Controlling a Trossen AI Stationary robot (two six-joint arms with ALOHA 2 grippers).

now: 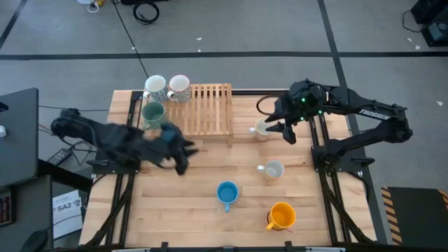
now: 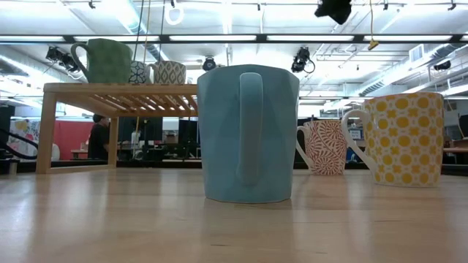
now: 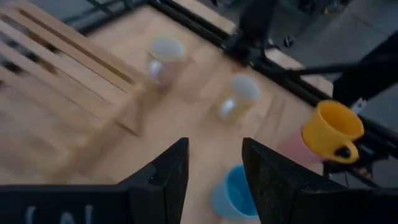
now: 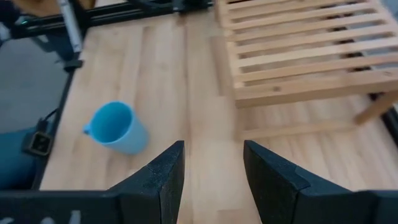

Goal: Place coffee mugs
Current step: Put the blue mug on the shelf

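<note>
A green mug [image 1: 152,112] and two pale patterned mugs [image 1: 155,87] [image 1: 179,87] stand on the left end of the wooden rack [image 1: 210,108]. Upright on the table are a cream mug [image 1: 262,129], a whitish mug [image 1: 271,169], a blue mug [image 1: 227,192] and a pink mug with an orange mug [image 1: 281,215] stacked on it. My left gripper [image 3: 214,149] is open and empty. It hovers in front of the rack's left end [image 1: 182,159] and faces the table mugs. My right gripper [image 4: 214,149] is open and empty, raised beside the cream mug [image 1: 280,131].
The rack stands left of centre along the table's far side. Bare wood lies between the rack and the blue mug [image 4: 115,127]. Black frame rails [image 1: 122,196] run along the left and right table edges. In the low view the blue mug [image 2: 248,131] stands nearest.
</note>
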